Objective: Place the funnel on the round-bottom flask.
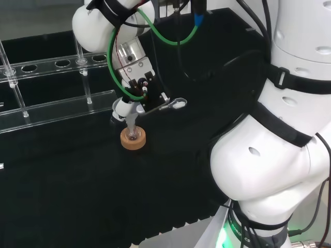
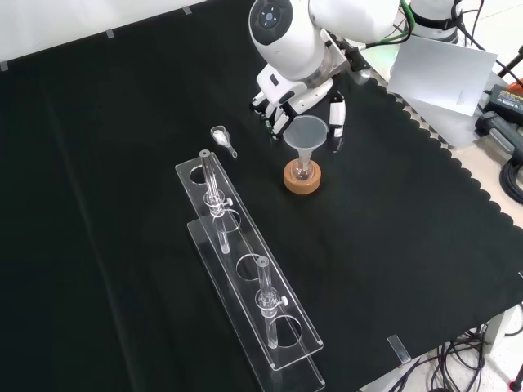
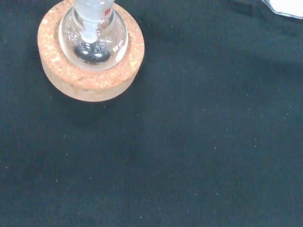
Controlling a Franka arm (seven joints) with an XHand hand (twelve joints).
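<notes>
A clear funnel (image 2: 306,133) stands upright with its stem in the neck of a small round-bottom flask (image 2: 302,170), which rests on a cork ring (image 2: 302,181). In the head view the funnel stem (image 1: 132,122) runs down into the flask on the cork ring (image 1: 133,139). The hand (image 2: 282,96) hangs just above and behind the funnel. Its fingers (image 2: 271,118) are on one side of the bowl and its thumb (image 2: 337,121) on the other, fairly straight and very close to the rim. The wrist view has the flask (image 3: 93,40) on the cork ring (image 3: 71,85), with the stem inside it.
A clear plastic test-tube rack (image 2: 245,278) with two tubes lies in front of the flask in the front view, and at the left in the head view as the rack (image 1: 46,93). A small scoop with white powder (image 2: 219,137) lies left of the funnel. White paper (image 2: 441,69) sits at the cloth's far right edge.
</notes>
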